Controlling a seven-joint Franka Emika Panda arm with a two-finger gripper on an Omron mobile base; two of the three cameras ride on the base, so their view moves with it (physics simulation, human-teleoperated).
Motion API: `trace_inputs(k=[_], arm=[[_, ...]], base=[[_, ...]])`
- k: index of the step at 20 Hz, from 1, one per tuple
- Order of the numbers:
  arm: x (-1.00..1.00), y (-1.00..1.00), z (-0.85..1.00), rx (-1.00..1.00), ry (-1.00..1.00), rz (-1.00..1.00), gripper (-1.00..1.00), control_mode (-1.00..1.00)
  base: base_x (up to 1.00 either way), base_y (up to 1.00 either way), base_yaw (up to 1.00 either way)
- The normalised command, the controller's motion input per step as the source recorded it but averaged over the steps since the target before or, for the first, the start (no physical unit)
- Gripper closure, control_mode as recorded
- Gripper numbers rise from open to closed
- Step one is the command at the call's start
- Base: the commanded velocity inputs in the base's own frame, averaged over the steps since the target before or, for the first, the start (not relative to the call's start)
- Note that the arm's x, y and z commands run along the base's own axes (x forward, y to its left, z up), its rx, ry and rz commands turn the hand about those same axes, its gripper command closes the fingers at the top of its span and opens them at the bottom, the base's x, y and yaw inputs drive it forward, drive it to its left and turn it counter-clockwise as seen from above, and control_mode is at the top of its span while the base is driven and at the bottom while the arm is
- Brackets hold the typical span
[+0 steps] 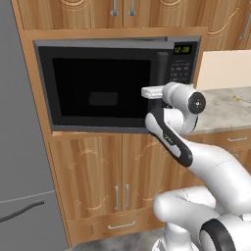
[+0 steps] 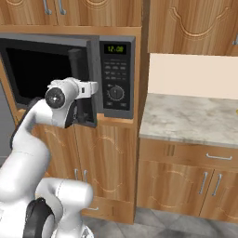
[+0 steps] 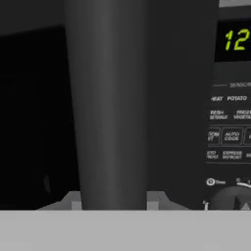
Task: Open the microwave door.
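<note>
- Two-finger gripper [image 3: 113, 200] on the white arm: fingertips [image 3: 73, 200] spread either side of the vertical dark bar handle [image 3: 110, 103], straddling it.
- Wide dark-grey-framed microwave door [image 2: 76, 88] with black glass directly ahead, swung slightly ajar.
- Black-and-grey built-in microwave [image 2: 117, 76]: green clock, button pad and knob just right of the gripper.

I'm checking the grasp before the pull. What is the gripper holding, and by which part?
The gripper sits around the microwave door at its vertical bar handle, a fingertip on each side. Whether the pads actually clamp it cannot be told.
</note>
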Motion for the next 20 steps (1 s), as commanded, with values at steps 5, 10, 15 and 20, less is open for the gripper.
trace_inputs(k=[5, 10, 15, 20], arm=[[-0.96, 0.41, 0.28, -0.01, -0.03, 0.01, 1.00, -1.00], [-0.92, 0.67, 0.45, -0.06, -0.04, 0.00, 1.00, -1.00], [-0.85, 0.79, 0.49, -0.11, -0.01, 0.00, -1.00, -1.00], [-0.99, 0.39, 0.31, -0.08, -0.01, 0.00, -1.00, -1.00]], base=[[0.00, 0.00, 0.00], [0.00, 0.00, 0.00], [0.00, 0.00, 0.00], [0.00, 0.00, 0.00]])
